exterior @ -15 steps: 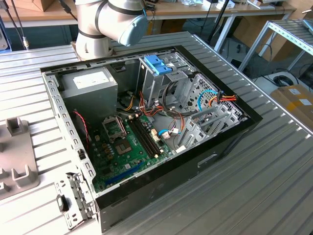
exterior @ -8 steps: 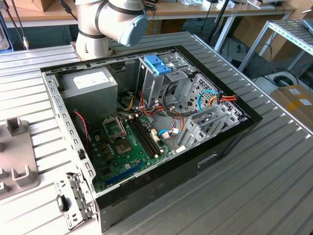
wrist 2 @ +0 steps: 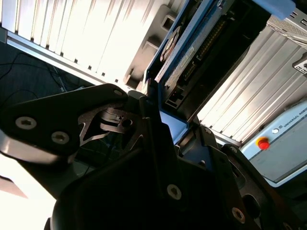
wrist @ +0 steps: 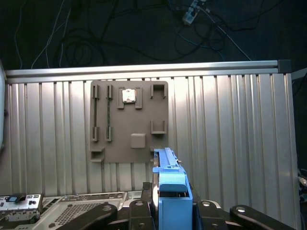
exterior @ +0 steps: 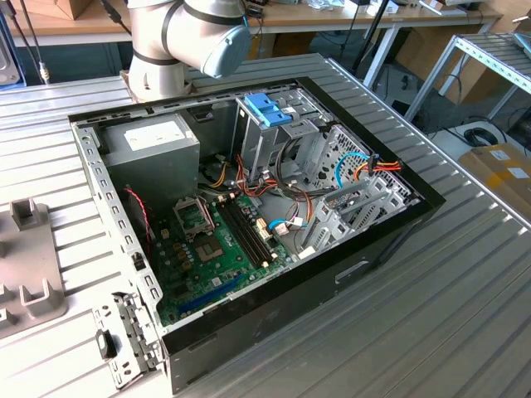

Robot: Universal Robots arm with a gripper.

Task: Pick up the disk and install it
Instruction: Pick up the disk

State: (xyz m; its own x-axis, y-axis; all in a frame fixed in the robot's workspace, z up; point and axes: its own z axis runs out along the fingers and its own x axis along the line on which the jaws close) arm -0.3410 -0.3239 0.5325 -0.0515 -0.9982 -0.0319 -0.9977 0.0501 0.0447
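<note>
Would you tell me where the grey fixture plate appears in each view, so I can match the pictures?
Exterior view: the grey fixture plate lies at the exterior view's left edge, on the ribbed metal table.
First wrist view: central, flat on the table beyond the held disk.
Second wrist view: a part of it shows behind the disk.
Shared landmark: the ribbed metal table.

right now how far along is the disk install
Pickup looks done: the hand is closed on the disk, holding it above the grey fixture plate in the first wrist view. Left: installation, since the disk is in the hand and not yet in the open computer case.
</note>
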